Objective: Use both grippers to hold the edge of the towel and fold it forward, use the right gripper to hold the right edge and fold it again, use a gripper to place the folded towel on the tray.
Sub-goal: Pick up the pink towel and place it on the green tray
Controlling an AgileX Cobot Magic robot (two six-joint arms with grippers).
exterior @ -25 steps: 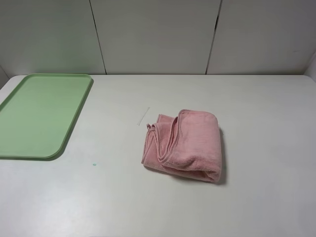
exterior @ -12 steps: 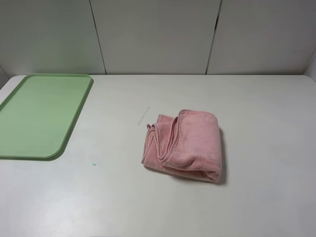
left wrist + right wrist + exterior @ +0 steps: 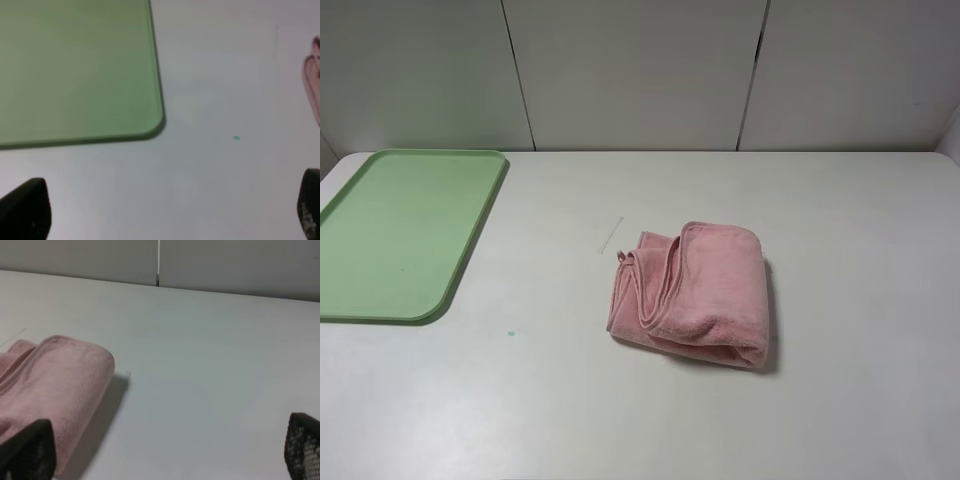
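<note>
Towel sits folded on the worktop, both end effectors spread wide and empty, so only the move onto the tray remains.

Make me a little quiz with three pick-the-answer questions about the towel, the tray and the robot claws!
1. Where does the pink towel lie?
A. on the green tray
B. on the white table, right of the tray
C. in a gripper

2. What colour is the tray?
A. green
B. blue
C. red

3. How do the left gripper's jaws stand?
A. shut on the towel
B. shut on the tray
C. open, holding nothing

Answers:
1. B, the folded towel rests on the bare table, well apart from the tray.
2. A, the tray is light green in both the high view and the left wrist view.
3. C, the left wrist view shows the two jaw tips far apart with only table between them; the right gripper looks the same.
</note>
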